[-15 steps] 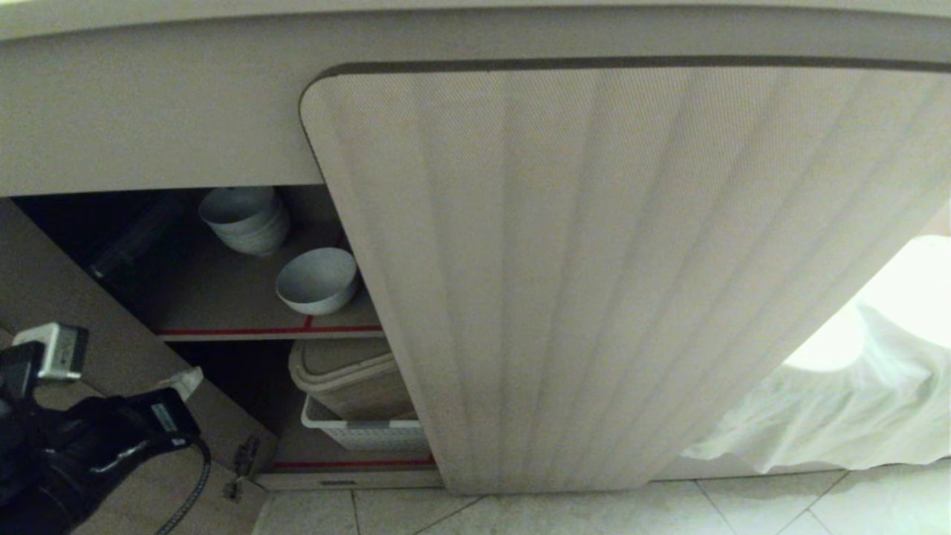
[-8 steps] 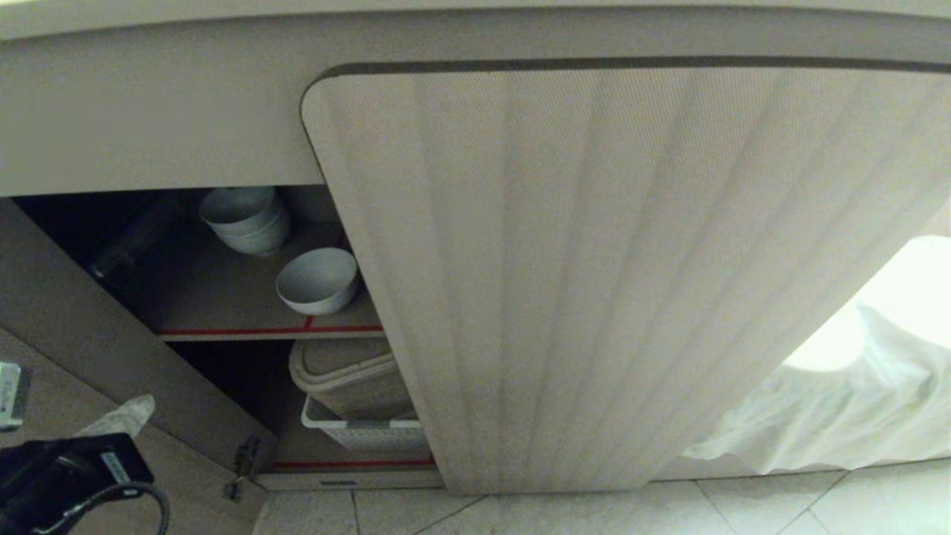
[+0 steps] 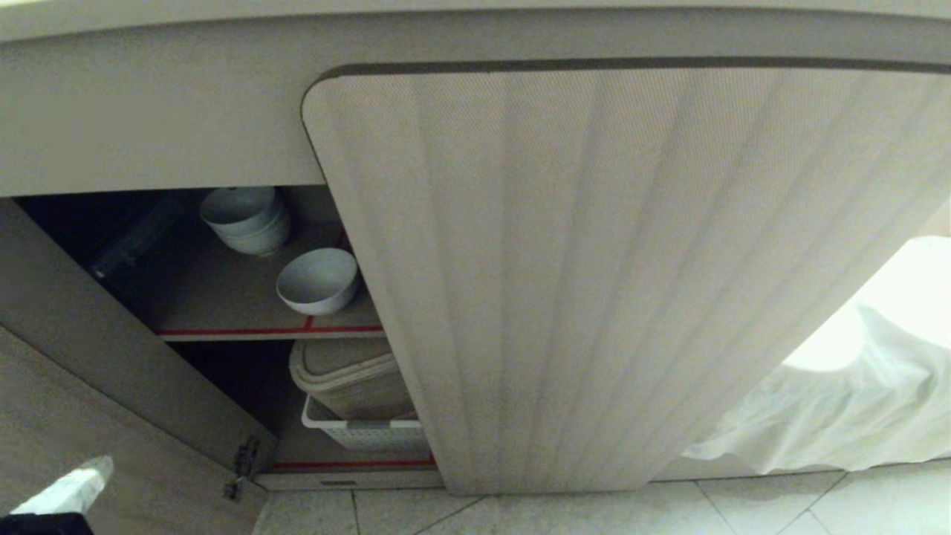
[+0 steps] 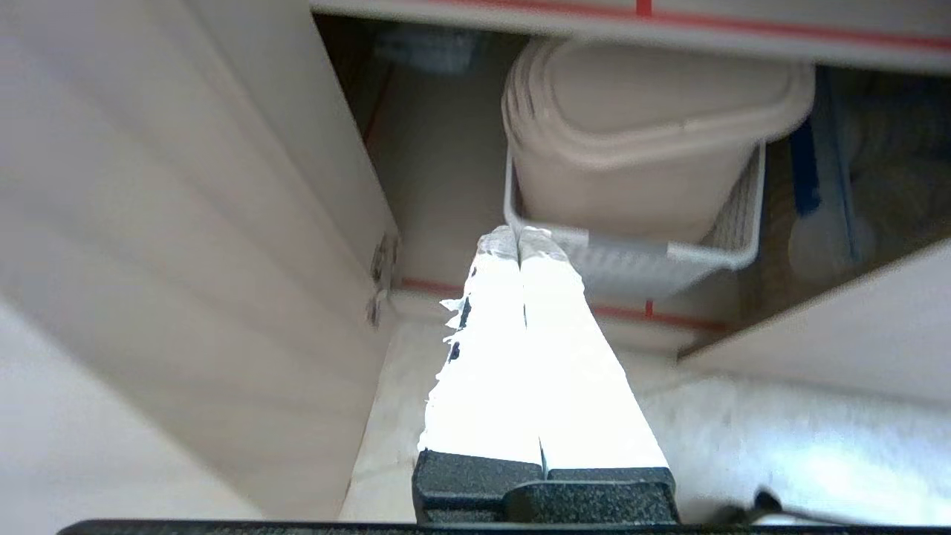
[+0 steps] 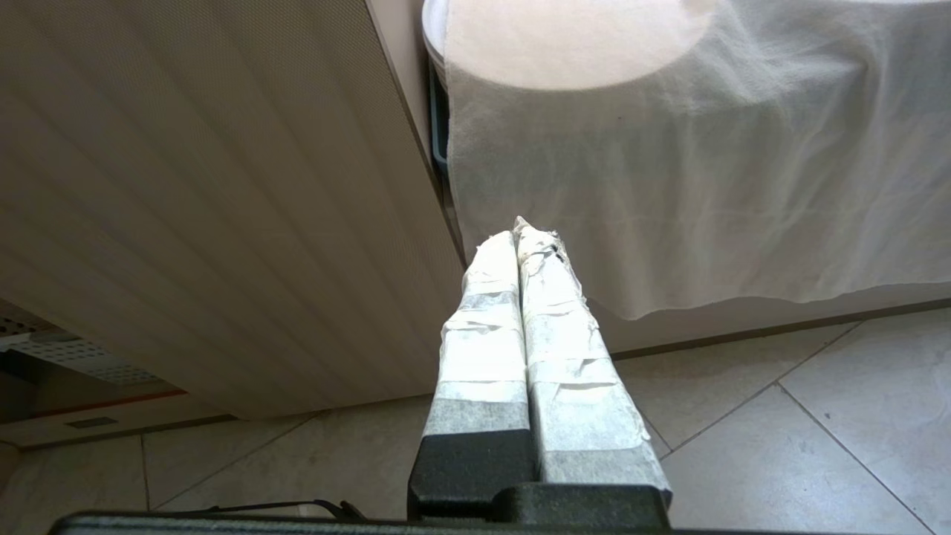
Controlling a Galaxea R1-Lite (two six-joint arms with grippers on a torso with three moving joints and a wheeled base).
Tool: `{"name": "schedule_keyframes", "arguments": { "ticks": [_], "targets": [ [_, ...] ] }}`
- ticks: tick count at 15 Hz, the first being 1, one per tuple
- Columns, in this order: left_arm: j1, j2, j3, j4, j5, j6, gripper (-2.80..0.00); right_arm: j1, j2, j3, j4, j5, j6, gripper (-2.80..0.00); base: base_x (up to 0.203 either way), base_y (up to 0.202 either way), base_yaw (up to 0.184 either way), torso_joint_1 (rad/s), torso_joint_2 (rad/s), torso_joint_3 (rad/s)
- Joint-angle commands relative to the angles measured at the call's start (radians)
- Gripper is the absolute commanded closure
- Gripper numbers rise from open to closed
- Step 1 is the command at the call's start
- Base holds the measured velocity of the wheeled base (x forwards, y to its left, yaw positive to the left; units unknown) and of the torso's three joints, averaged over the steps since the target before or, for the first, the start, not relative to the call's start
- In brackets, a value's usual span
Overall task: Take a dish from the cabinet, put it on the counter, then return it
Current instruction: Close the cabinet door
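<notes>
White and glossy, the dish [image 3: 317, 280] sits on the cabinet [image 3: 594, 260] shelf, well above our left gripper [image 4: 518, 239], whose fingers press together, empty; apparently the return is done.

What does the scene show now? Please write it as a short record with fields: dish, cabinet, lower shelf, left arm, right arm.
dish: single white bowl upright on the upper shelf, in front of a stack of white bowls
cabinet: cabinet with its left door open, right door covering the rest
lower shelf: white basket holding a beige container
left arm: left gripper outside the cabinet, low, fingers shut, holding nothing
right arm: right gripper near the floor by a white cloth, fingers shut, empty
</notes>
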Motion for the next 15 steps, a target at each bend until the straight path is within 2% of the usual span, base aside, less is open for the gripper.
{"name": "schedule_keyframes", "arguments": {
  "ticks": [1,8,10,12,15],
  "targets": [
    [0.021,-0.129,0.000,0.081,-0.009,0.001,0.00,0.000,0.001,0.000,0.000,0.000,0.001,0.00,0.000,0.000,0.000,0.000,0.00,0.000],
    [0.113,-0.435,0.000,0.376,-0.078,0.006,0.00,0.000,0.001,0.000,0.000,0.000,0.002,0.00,0.000,0.000,0.000,0.000,0.00,0.000],
    [0.139,-0.517,0.000,0.453,-0.100,0.027,0.00,0.000,0.001,0.000,0.000,0.000,0.001,0.00,0.000,0.000,0.000,0.000,0.00,0.000],
    [0.148,-0.516,0.000,0.479,-0.110,0.043,0.00,0.000,0.001,0.000,0.000,0.000,0.001,0.00,0.000,0.000,0.000,0.000,0.00,0.000],
    [0.103,-0.515,0.000,0.481,-0.099,0.043,0.00,0.000,0.001,0.000,0.000,0.000,0.001,0.00,0.000,0.000,0.000,0.000,0.00,0.000]
  ]
}}
